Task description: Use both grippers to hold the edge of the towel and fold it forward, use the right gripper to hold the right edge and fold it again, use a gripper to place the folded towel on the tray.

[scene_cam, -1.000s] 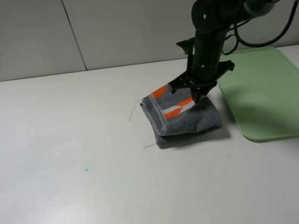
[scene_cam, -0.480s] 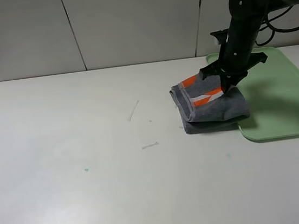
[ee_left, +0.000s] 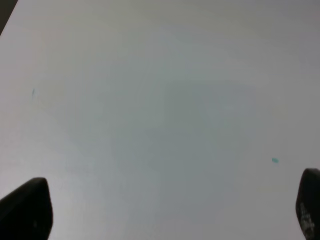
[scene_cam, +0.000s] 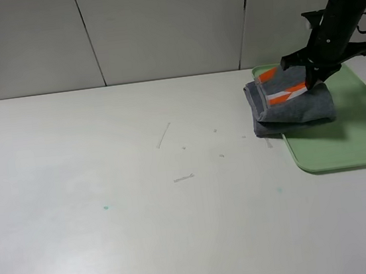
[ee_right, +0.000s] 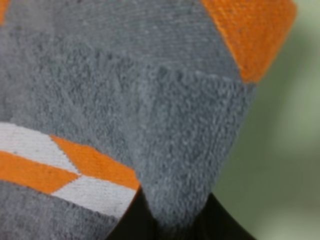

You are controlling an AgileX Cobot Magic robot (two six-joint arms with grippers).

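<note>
Folded towel (scene_cam: 291,105): pinched in my right claw (scene_cam: 310,86) (orange band up), overlapping tray (scene_cam: 363,135) rim; my left claw (ee_left: 165,210) gapes over bare worktop (scene_cam: 109,186).

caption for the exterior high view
Right hand carries the folded towel over the left edge of the green tray.

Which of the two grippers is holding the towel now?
The right gripper: it is shut on the folded towel at the tray. The left gripper is open over bare table.
</note>
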